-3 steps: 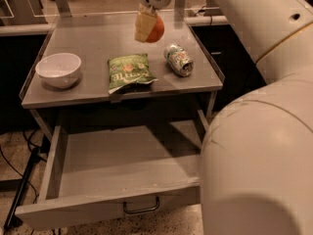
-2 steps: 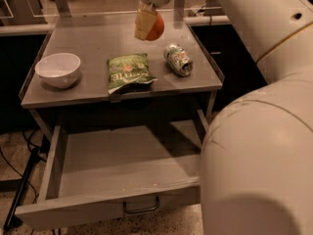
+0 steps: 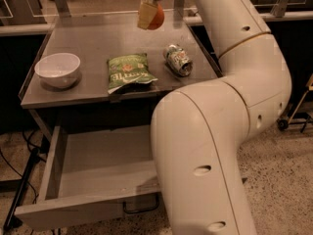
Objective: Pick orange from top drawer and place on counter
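My gripper [image 3: 150, 17] hangs above the back middle of the counter [image 3: 98, 38], shut on the orange [image 3: 157, 18]. The orange shows as an orange round shape behind a pale fingertip [image 3: 145, 16], held a little above the counter top. The top drawer [image 3: 93, 180] is pulled open below the counter; the part of its inside that I can see holds nothing. Its dark wire handle [image 3: 141, 208] shows at the front. My arm hides the drawer's right part.
On the counter stand a white bowl [image 3: 57, 69] at the left, a green chip bag [image 3: 128, 71] in the middle and a crushed can [image 3: 178, 59] at the right. My large white arm [image 3: 220, 131] fills the right side. Cables lie on the floor at left.
My arm has moved; the gripper still holds the orange over the back of the counter.
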Motion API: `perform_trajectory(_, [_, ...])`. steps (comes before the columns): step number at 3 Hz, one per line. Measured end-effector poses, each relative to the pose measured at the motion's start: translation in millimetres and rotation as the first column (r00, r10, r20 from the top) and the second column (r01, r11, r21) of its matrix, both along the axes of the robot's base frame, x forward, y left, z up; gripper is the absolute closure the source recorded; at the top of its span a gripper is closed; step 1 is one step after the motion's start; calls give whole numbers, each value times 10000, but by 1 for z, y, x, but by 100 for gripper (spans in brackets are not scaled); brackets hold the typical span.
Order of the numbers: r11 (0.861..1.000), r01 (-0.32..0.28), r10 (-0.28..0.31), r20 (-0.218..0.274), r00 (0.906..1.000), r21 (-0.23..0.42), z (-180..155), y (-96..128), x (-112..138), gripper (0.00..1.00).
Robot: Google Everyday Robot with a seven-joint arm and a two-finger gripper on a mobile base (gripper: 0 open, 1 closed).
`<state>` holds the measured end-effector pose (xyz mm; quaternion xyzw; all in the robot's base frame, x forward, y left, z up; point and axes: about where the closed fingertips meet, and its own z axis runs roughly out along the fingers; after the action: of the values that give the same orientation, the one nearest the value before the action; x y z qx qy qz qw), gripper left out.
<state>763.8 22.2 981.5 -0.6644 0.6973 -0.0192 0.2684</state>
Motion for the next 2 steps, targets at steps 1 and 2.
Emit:
perform_trajectory(1, [9999,46,-46,-40,10000,93,-7,2,6,100])
perform_trajectory(2, [9998,41,-39,-145,9999,183,-20,1,15,100])
